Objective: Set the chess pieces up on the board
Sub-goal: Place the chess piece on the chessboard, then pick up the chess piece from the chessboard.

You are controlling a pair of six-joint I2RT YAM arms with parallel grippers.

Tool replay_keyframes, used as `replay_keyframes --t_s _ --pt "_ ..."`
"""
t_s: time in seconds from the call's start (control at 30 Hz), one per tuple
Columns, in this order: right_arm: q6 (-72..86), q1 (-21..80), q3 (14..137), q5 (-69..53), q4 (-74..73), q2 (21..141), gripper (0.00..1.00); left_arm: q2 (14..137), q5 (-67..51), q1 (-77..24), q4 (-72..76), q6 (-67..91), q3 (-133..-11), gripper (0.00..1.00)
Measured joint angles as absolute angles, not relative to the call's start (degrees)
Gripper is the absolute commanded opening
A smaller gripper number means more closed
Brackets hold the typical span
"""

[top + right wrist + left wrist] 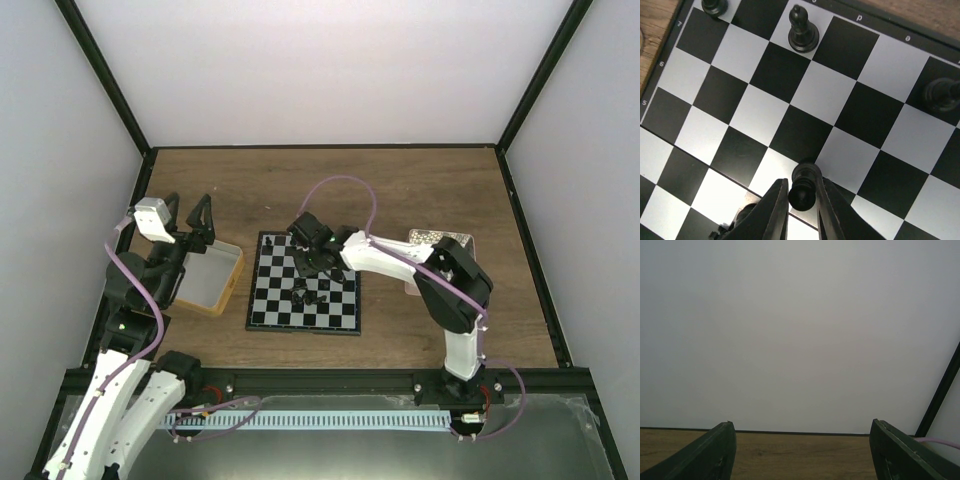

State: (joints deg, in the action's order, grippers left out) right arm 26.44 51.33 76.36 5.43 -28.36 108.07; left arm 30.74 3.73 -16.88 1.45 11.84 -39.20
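Note:
The black-and-white board (268, 312) lies at the table's middle. Several small black chess pieces (312, 293) stand on it. My right gripper (308, 266) reaches over the board's far half. In the right wrist view its fingers (775, 210) press both sides of a black pawn (804, 187), which stands over a dark square of the board (840, 95). A bishop-like piece (802, 30) and two other pieces (940, 95) stand further off. My left gripper (188, 212) hangs raised over the left side, open and empty (802, 429), facing the back wall.
A yellow-rimmed tray (232, 283) sits just left of the board, under the left arm. A pinkish tray (425, 238) lies to the right, partly behind the right arm. Black frame posts (942, 390) stand at the back corners.

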Motion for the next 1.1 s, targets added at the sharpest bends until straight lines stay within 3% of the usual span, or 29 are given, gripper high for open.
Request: replay_keyframes --t_s 0.2,0.7,0.83,1.1 --pt "26.68 51.33 76.66 5.15 -29.23 108.81 0.32 30.74 3.53 -16.84 1.45 11.94 -39.2 0.75" --pt "26.65 51.18 79.15 5.1 -31.09 108.9 0.34 30.74 3.4 -16.84 1.45 11.94 -39.2 0.74" --pt "26.65 51.18 79.15 5.13 -31.4 109.16 0.32 30.74 3.4 -16.84 1.45 11.94 -39.2 0.75" --pt "26.3 51.05 79.4 5.19 -31.46 111.24 0.16 30.74 3.4 -16.78 1.45 11.94 -39.2 0.75"
